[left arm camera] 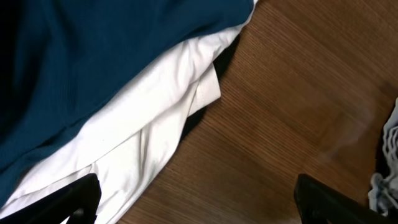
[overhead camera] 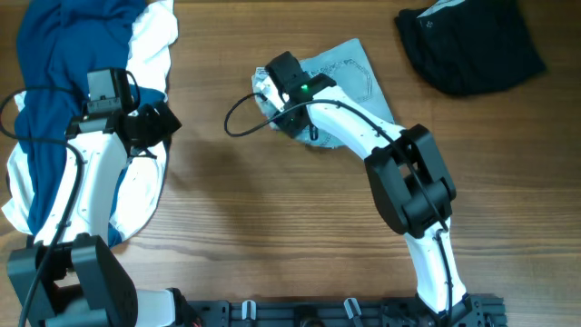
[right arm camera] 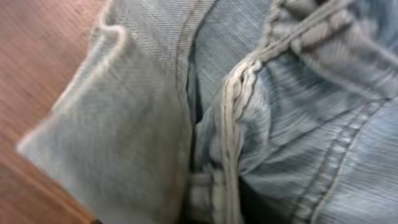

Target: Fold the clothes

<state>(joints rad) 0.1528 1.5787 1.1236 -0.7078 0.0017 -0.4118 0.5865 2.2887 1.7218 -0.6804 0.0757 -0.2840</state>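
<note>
The pale-blue denim shorts (overhead camera: 359,73) lie bunched at the middle back of the table. My right gripper (overhead camera: 272,91) is at their left edge, closing on the fabric. The right wrist view is filled with denim (right arm camera: 298,93), seams and a cuff very close, and the fingers are hidden. A dark-blue garment (overhead camera: 64,54) lies over a white garment (overhead camera: 150,41) at the left. My left gripper (overhead camera: 159,123) hangs open and empty over the white garment's right edge. In the left wrist view its fingers (left arm camera: 199,199) straddle bare wood and white cloth (left arm camera: 149,124) below the blue cloth (left arm camera: 93,56).
A black garment (overhead camera: 472,41) lies folded flat at the back right corner. The wooden table (overhead camera: 272,227) shows bare wood in front and between the arms. A bit of the denim shorts shows at the right edge of the left wrist view (left arm camera: 388,162).
</note>
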